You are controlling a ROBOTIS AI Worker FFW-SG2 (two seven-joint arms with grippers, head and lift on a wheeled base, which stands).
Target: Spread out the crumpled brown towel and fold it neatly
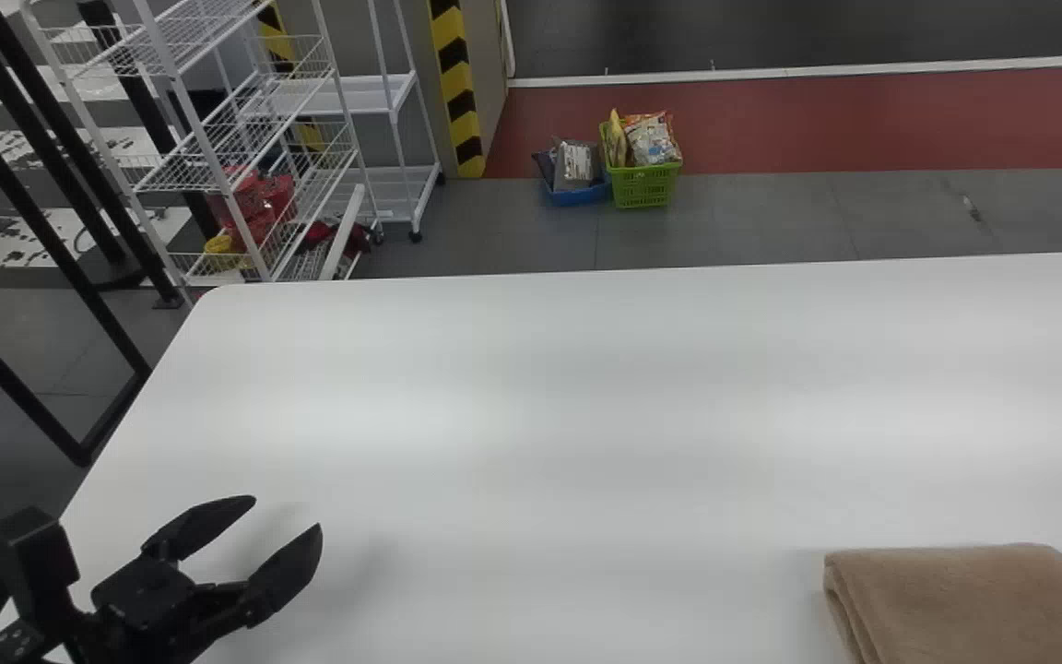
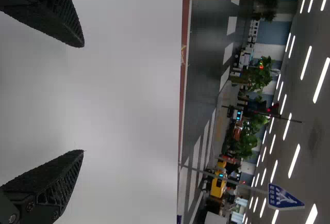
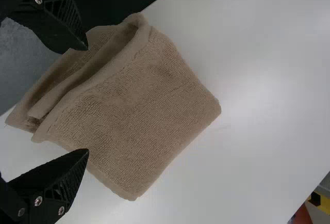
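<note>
In the head view my left gripper stands open over the white table's left front part, well away from the towel. The left wrist view shows the same gripper with nothing between its spread fingers. The brown towel lies folded into a thick, compact pad at the table's right front. In the right wrist view, my right gripper is open, its fingertips apart over the layered edge of the towel. Loose-looking layers show along that edge, while the top layer lies mostly flat.
The white table stretches across the work area, its far edge straight. Beyond it on the floor stand a wire rack, a green basket and a blue basket. Black metal posts rise at the far left.
</note>
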